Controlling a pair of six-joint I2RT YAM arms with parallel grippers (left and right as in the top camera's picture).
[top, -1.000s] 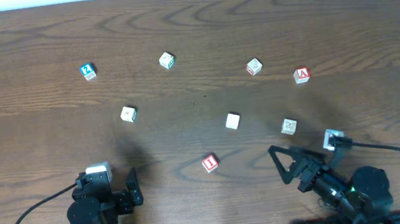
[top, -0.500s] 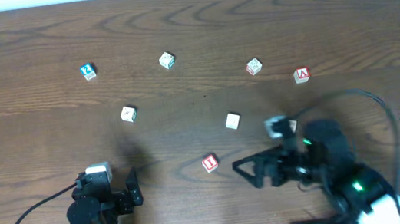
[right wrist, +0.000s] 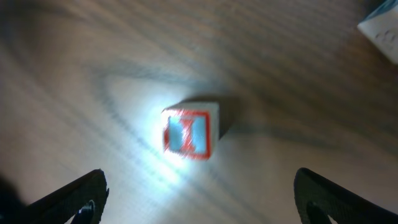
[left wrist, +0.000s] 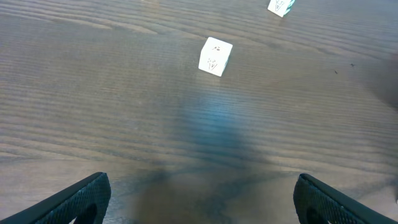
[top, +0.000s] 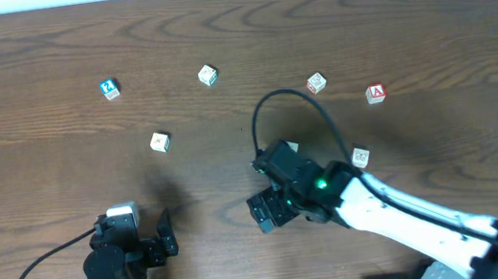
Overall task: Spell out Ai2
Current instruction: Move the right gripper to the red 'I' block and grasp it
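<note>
The red-framed "I" cube (right wrist: 189, 132) lies on the table in the right wrist view, just ahead of my open right gripper (right wrist: 202, 196) and centred between its fingers. In the overhead view the right gripper (top: 266, 212) hangs over that spot and hides the cube. The red-framed "A" cube (top: 376, 93) sits at the far right. The blue "2" cube (top: 108, 89) sits at the far left. My left gripper (top: 165, 233) is open and empty near the front edge; it also shows in the left wrist view (left wrist: 202, 202).
Pale cubes lie scattered on the wooden table: one at the back middle (top: 208, 74), one near the "A" (top: 316, 82), one at the left (top: 160, 142), one by the right arm (top: 360, 157). The left wrist view shows a pale cube (left wrist: 215, 56) ahead.
My right arm has swung left from the front right corner and now holds its open gripper over the "I" cube. The left arm and the cubes have not moved.
</note>
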